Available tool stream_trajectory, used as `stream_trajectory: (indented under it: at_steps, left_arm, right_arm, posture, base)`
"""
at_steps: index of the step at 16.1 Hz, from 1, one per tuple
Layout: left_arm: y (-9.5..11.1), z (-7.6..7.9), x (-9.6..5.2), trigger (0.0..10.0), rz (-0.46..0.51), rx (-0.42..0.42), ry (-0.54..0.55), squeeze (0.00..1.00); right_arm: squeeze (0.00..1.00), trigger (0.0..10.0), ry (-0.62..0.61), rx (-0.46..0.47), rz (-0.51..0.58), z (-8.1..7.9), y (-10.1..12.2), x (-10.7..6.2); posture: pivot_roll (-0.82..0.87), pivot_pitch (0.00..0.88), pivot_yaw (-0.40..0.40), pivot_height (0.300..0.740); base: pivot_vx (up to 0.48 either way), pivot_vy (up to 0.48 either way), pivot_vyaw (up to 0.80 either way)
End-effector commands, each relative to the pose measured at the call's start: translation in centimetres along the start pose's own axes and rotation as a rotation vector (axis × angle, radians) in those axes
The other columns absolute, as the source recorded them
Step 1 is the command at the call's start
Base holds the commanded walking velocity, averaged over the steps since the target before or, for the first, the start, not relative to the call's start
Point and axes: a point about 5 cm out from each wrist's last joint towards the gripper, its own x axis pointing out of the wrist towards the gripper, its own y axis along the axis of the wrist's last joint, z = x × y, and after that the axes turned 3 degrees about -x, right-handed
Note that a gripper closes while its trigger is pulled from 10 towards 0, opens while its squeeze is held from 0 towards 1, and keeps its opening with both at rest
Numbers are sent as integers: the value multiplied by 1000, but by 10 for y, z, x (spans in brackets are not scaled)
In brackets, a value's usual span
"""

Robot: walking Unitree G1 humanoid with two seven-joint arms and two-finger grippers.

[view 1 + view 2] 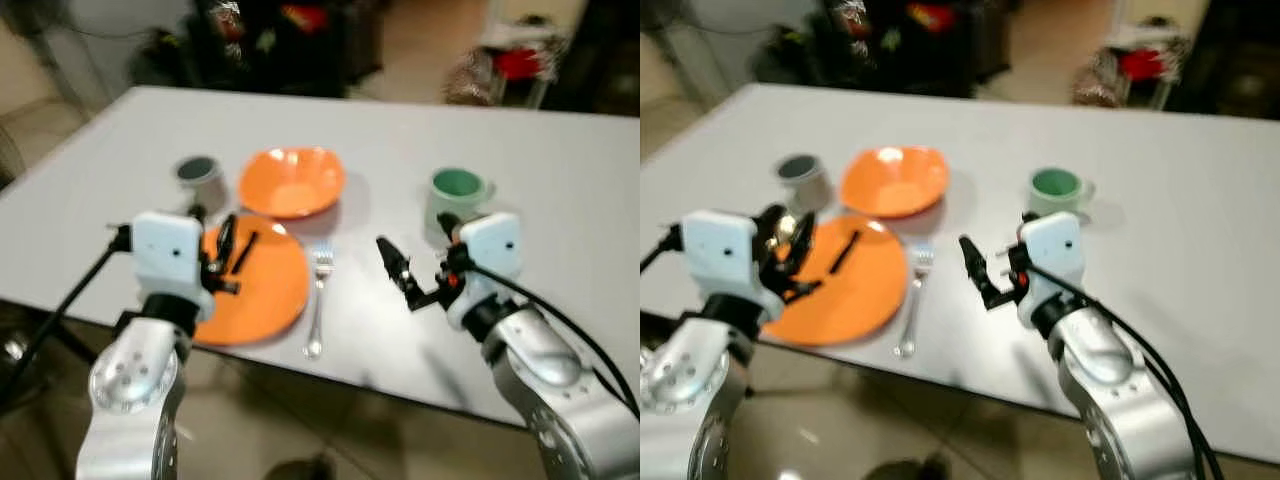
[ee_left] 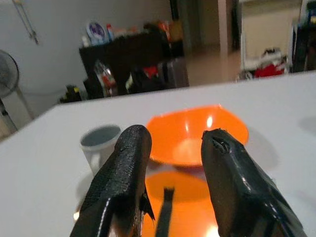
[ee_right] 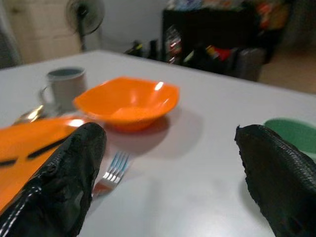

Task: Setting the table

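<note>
On the white table (image 1: 560, 180) lies a flat orange plate (image 1: 268, 295), with an orange bowl (image 1: 292, 182) just behind it. A silver fork (image 1: 318, 300) lies along the plate's right side. A grey mug (image 1: 200, 178) stands left of the bowl, and a green mug (image 1: 458, 192) stands further right. My left gripper (image 1: 234, 248) hovers over the plate's near left part, open, with nothing between its fingers (image 2: 131, 158). My right gripper (image 1: 398, 270) hangs open and empty above bare table, right of the fork and in front of the green mug.
A small shiny metal piece (image 3: 29, 114), maybe a spoon, lies by the grey mug left of the plate. The table's near edge (image 1: 400, 392) runs just under my arms. Dark cluttered furniture (image 1: 270, 40) and a stand with red items (image 1: 515, 62) are behind the table.
</note>
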Motion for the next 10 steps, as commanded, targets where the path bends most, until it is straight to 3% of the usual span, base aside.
stream_trajectory:
  at_steps: [1, 3, 9, 10]
  left_arm:
    - [0, -1, 3, 10000, 0, 14, -3, 0]
    - [-2, 0, 7, 10000, -15, 21, -32, 0]
    - [-11, -9, 9, 10000, -50, 34, -37, 0]
    - [-14, -9, 8, 10000, -57, 39, -44, 0]
  right_arm:
    - [0, 10000, -29, -1, 26, 2, 3, 2]
    - [0, 10000, -20, 9, 26, 1, 3, 3]
    - [0, 10000, -78, 21, -30, 9, -9, 1]
    - [0, 10000, -83, 26, -25, 10, -9, 2]
  posture:
    - [-71, 23, 86, 740]
    - [-74, 12, 93, 740]
    - [-90, 0, 109, 740]
    - [-87, 0, 104, 740]
  base:
    - [0, 0, 800]
    - [0, 0, 800]
    - [0, 361, 778]
    - [0, 401, 0]
